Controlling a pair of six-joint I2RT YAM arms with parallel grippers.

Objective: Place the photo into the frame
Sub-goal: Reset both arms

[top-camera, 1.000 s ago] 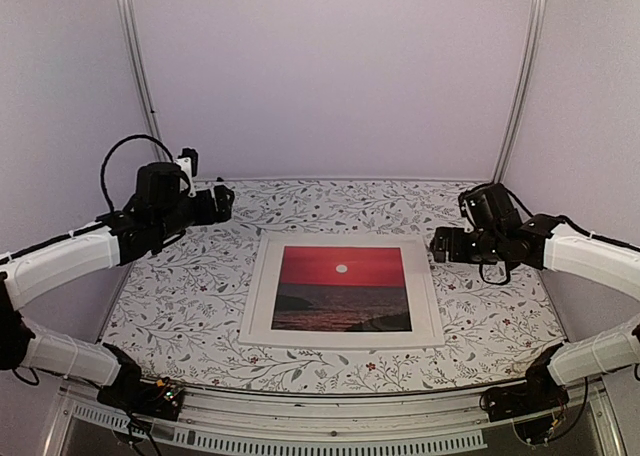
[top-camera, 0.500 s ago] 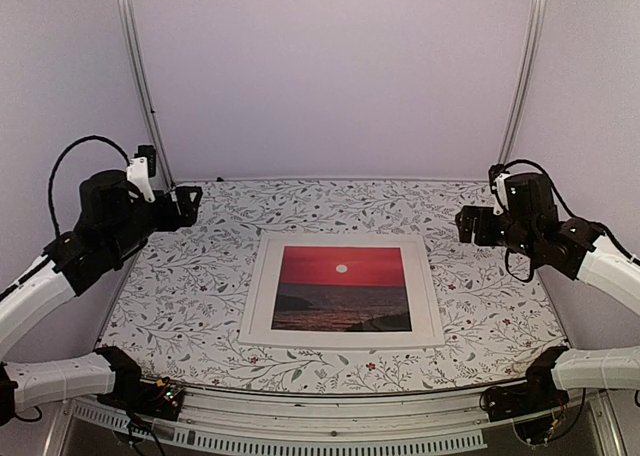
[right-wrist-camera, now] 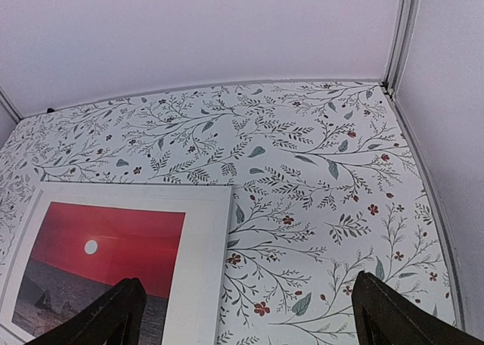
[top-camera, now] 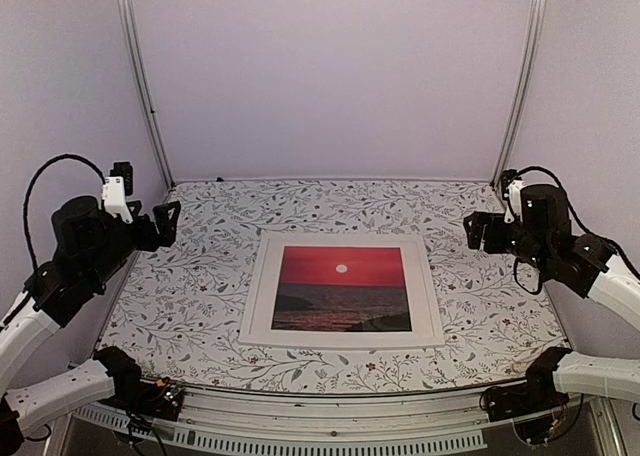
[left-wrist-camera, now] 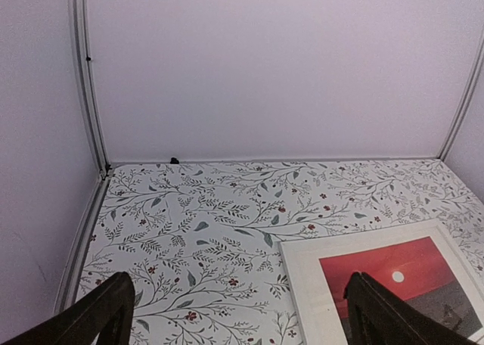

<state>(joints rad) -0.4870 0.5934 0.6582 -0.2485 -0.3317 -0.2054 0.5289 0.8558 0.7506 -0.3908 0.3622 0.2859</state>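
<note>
Both jaws wide, well apart from the photo (top-camera: 341, 288) between them.

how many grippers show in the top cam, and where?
2. The left gripper hangs open by the far-left edge of the table; the right gripper hangs open over its far-right side. Both are apart from the photo. None looks hidden.

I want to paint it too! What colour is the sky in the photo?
The photo has a red sky; it shows clearest in the top external view.
</note>
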